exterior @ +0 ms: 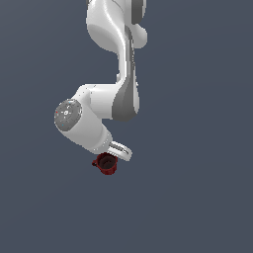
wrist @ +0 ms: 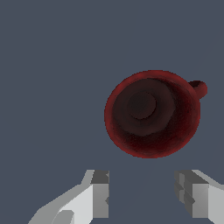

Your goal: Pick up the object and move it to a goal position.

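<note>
Plain grey-blue ground surrounds the mug [wrist: 152, 113]. Spread wide and empty, the claw [wrist: 142, 194] sits off-centre; descending so could tip it.

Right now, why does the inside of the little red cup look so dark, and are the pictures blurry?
In the wrist view the cup is lit on its rim and shaded toward the bottom, with soft, blocky edges. In the exterior view the cup is tiny and coarse, the arm is evenly lit, and no shadow shows on the flat grey floor.
</note>
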You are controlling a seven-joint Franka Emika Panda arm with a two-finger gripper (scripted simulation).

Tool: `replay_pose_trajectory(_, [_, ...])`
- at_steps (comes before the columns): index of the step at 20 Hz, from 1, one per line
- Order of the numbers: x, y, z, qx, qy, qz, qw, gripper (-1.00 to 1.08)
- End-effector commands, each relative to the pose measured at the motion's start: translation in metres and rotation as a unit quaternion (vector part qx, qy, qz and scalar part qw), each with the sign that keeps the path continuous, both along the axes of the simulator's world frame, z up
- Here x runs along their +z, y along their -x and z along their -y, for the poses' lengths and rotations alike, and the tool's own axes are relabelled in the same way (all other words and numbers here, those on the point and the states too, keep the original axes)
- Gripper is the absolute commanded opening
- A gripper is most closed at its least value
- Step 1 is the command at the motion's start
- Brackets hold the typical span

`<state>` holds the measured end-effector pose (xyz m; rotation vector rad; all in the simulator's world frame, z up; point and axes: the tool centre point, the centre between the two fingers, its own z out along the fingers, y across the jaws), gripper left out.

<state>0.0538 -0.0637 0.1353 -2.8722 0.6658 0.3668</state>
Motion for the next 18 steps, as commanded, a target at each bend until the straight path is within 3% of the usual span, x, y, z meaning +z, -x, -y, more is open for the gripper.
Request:
replay_pose_trajectory(1, [-0.006, -0.003, 0.008, -0.029, -0.015, -0.019, 0.9993, 0.28])
replay_pose_trajectory(8, [-0.02, -0.007, 0.03, -0.102, -0.06, -0.071, 0.9904, 0.28])
replay_pose_trajectory(18, [-0.035, -0.004, 0.056, -0.181, -0.121, -0.137, 0.9664, 0.28])
